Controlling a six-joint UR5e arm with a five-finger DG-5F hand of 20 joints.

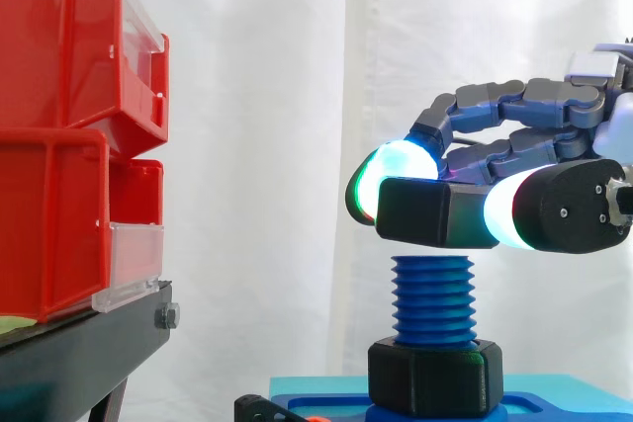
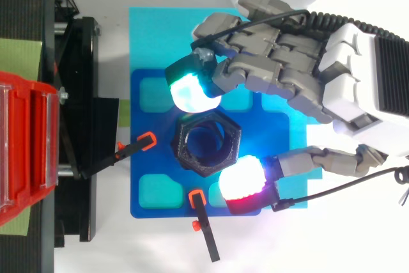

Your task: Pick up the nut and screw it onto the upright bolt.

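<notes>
A black hex nut is level just above the upright blue threaded bolt. My hand comes in from the right and is shut on the nut. One glowing fingertip and the thumb's pad pinch it from opposite sides. From above, the nut is centred over the bolt, whose blue top shows through the hole. The threads have not caught. A second black nut sits at the bolt's foot.
The bolt stands on a blue plate over a cyan base. Two black clamps with orange tips hold the plate. Stacked red bins rest on a black stand to the left.
</notes>
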